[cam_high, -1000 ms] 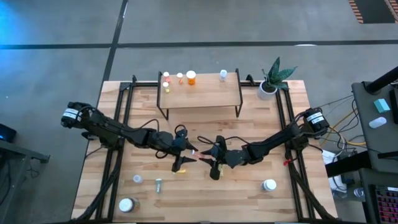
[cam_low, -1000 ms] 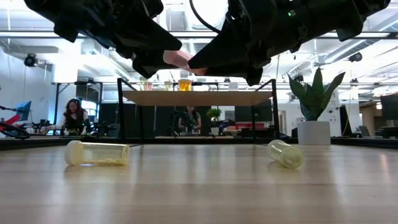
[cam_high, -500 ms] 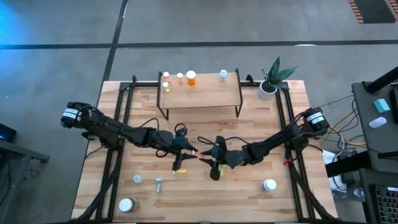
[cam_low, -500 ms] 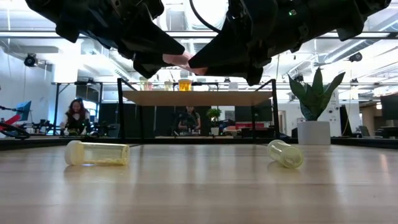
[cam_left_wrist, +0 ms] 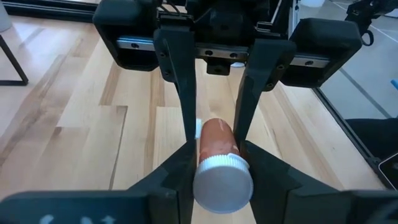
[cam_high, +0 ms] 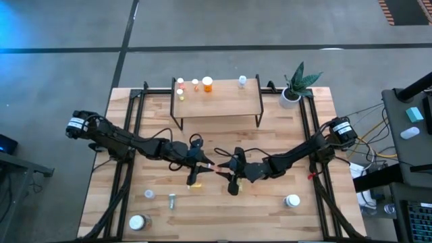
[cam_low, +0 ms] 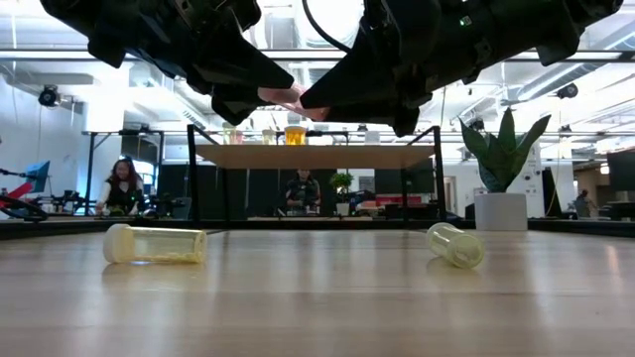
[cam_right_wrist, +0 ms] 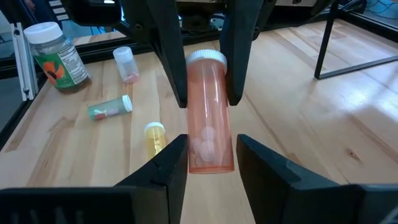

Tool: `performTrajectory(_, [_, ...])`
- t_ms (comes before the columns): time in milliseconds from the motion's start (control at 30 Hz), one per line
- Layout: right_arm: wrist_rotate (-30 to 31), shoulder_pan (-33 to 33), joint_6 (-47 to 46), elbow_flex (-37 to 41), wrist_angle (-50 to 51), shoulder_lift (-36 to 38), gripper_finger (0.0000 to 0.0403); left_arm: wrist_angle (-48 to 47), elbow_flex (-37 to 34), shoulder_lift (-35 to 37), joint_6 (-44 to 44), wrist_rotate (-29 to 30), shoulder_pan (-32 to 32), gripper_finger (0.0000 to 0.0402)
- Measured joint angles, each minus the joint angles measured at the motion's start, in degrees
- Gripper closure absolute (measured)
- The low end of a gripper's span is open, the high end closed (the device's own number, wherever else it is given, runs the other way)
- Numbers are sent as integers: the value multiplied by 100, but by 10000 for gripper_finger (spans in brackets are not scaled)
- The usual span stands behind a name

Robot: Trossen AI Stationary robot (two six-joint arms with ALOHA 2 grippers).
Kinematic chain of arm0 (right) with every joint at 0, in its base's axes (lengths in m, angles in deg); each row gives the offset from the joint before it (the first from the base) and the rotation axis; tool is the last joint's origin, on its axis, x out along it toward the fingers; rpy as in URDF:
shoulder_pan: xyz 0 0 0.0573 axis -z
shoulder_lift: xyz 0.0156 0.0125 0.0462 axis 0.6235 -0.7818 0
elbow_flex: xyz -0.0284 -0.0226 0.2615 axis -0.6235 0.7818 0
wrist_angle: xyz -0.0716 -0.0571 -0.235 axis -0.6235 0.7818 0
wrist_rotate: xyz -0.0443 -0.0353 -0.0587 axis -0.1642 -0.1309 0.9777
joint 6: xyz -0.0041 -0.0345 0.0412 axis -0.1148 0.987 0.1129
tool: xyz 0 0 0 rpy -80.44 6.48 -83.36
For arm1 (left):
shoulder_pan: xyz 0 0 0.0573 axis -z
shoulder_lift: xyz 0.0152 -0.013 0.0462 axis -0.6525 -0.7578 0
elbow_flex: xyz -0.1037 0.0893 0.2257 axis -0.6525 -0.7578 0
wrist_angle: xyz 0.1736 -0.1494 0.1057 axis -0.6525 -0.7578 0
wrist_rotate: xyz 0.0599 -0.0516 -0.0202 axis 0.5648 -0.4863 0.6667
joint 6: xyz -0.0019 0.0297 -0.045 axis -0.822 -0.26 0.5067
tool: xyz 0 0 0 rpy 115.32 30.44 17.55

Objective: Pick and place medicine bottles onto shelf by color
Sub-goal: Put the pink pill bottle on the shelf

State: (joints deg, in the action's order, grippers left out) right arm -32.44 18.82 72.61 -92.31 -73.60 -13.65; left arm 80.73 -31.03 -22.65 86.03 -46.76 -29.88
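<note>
A red pill bottle [cam_high: 216, 165] with a white cap hangs level above the middle of the table, between my two grippers. My left gripper [cam_left_wrist: 217, 149] reaches in from the table's left and is shut on its cap end. My right gripper [cam_right_wrist: 211, 140] comes from the right. Its fingers stand close on either side of the bottle's bottom end [cam_right_wrist: 210, 155], with a thin gap showing. The low view shows the bottle [cam_low: 283, 96] between the two dark hands. The shelf [cam_high: 223, 104] stands at the far side with several small bottles [cam_high: 208, 84] upright along its far edge. My left gripper pinches the bottle's white cap end [cam_left_wrist: 222, 182] between its two fingers. The fingers come in nearly level from the table's left and lie along the bottle. The bottle lies level, lifted clear of the table.
Loose bottles lie on the near part of the table: a yellow one [cam_high: 196, 186] under the grippers, others at the near left [cam_high: 149, 194] [cam_high: 172, 200] [cam_high: 138, 221] and one at the near right [cam_high: 292, 200]. A potted plant [cam_high: 291, 94] stands at the far right.
My left gripper has shut on the red bottle's cap end. Both arms and the bottle have kept their place above the table.
</note>
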Motion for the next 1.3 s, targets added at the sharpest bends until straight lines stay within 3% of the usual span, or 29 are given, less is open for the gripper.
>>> performTrajectory(433, [2,2,1,0,-10,0,273,-28,0,180,10,-12,0,302])
performTrajectory(700, [-2,2,20,-2,-131,2,295,-66,74,191,12,-140,-4,302])
performTrajectory(833, [2,4,38,-9,-107,7,296,-1031,432,335,8,-157,-39,302])
performTrajectory(1033, [57,4,94,-4,309,153,257,-3161,1308,488,-89,-136,-183,301])
performTrajectory(1300, [424,2,24,3,1390,825,211,-4623,2218,510,-567,-34,-489,301])
